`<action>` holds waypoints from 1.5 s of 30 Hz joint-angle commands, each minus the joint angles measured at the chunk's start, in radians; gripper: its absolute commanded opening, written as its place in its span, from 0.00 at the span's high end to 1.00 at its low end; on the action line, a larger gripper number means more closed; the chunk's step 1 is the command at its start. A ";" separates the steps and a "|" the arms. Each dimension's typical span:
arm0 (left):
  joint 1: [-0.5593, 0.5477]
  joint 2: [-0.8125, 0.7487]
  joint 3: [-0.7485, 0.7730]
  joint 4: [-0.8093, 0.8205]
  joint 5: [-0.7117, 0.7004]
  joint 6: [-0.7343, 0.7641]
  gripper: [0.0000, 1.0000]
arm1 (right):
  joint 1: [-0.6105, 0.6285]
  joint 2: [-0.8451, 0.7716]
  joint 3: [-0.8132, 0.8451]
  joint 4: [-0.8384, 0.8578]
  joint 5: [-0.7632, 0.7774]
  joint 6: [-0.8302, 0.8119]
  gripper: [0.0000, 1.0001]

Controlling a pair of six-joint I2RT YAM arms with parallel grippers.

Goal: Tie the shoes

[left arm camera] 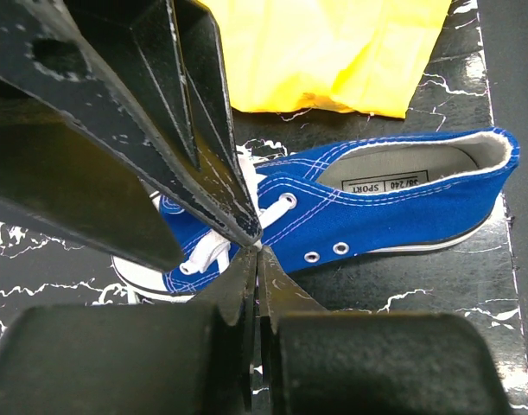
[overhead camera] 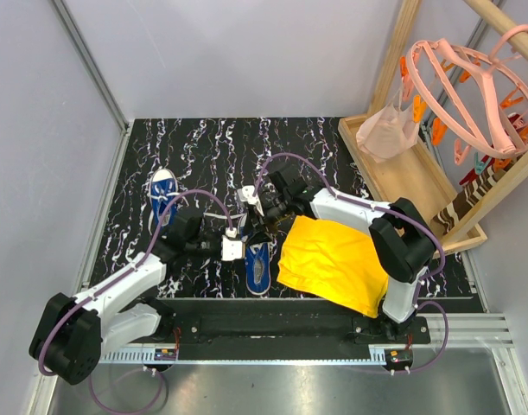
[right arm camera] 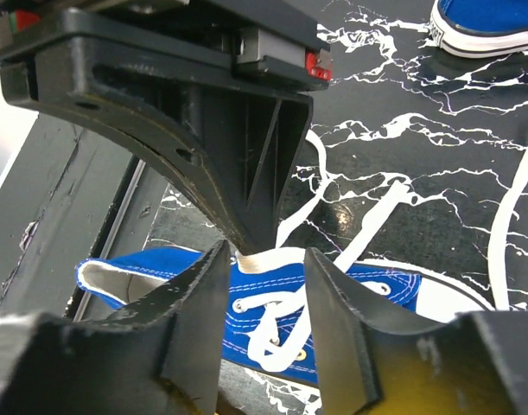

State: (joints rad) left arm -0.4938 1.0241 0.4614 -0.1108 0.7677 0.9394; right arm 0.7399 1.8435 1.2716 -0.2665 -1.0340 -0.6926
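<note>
One blue shoe [overhead camera: 257, 268] stands upright in the middle of the black marbled table, next to the yellow cloth [overhead camera: 333, 259]. The other shoe [overhead camera: 163, 192] stands apart at the far left. My left gripper [left arm camera: 257, 251] is shut, its tips at the white lace [left arm camera: 207, 251] by the shoe's [left arm camera: 402, 207] tongue; whether the lace is pinched does not show. My right gripper [right arm camera: 265, 251] hangs open just above the same shoe [right arm camera: 143, 264], the crossed laces [right arm camera: 289, 324] showing between its fingers. The two grippers [overhead camera: 233, 248] [overhead camera: 251, 206] nearly touch tip to tip.
A wooden rack with pink hangers [overhead camera: 471, 86] and clothes pegs stands on a wooden tray [overhead camera: 419, 173] at the back right. Loose lace ends [right arm camera: 505, 216] trail across the table. The table's near edge runs close behind the shoe.
</note>
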 commanded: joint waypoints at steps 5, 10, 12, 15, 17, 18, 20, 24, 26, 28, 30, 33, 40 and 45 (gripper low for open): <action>0.004 0.008 0.042 0.033 0.038 0.016 1.00 | 0.010 0.002 -0.005 -0.020 0.005 -0.061 0.61; 0.006 0.010 0.045 0.028 0.035 0.018 1.00 | 0.010 0.000 0.006 -0.023 0.020 -0.054 0.86; 0.004 0.004 0.049 0.013 0.024 0.016 0.98 | 0.010 -0.009 0.002 -0.023 0.031 -0.048 0.95; 0.030 -0.031 0.056 -0.027 -0.001 0.012 0.87 | 0.010 -0.033 -0.018 -0.027 0.055 -0.053 1.00; 0.072 -0.068 0.060 -0.049 0.001 -0.013 0.74 | 0.010 -0.044 -0.029 -0.033 0.063 -0.054 1.00; 0.125 -0.076 0.066 -0.065 0.011 -0.016 0.70 | 0.012 -0.056 -0.041 -0.031 0.071 -0.053 1.00; 0.181 -0.079 0.098 -0.166 0.034 0.041 0.62 | 0.010 -0.067 -0.054 -0.036 0.074 -0.050 1.00; 0.291 -0.033 0.132 -0.286 0.062 0.227 0.54 | 0.010 -0.092 -0.080 -0.036 0.086 -0.044 1.00; 0.293 0.026 0.148 -0.357 0.045 0.330 0.54 | 0.010 -0.092 -0.081 -0.036 0.088 -0.036 1.00; 0.293 0.089 0.152 -0.359 0.042 0.390 0.55 | 0.010 -0.092 -0.080 -0.036 0.091 -0.027 1.00; 0.288 0.131 0.174 -0.362 0.047 0.432 0.55 | 0.012 -0.092 -0.075 -0.033 0.097 -0.022 1.00; 0.271 0.211 0.213 -0.362 0.018 0.453 0.57 | 0.012 -0.090 -0.071 -0.028 0.101 -0.016 1.00; 0.270 0.317 0.240 -0.333 -0.027 0.499 0.59 | 0.013 -0.079 -0.060 -0.019 0.097 -0.015 1.00; 0.258 0.360 0.253 -0.331 -0.042 0.529 0.59 | 0.013 -0.072 -0.054 -0.014 0.098 -0.012 1.00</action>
State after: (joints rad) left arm -0.2253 1.3544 0.6743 -0.4656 0.7372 1.4113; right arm 0.7410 1.7977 1.1896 -0.3080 -0.9337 -0.7101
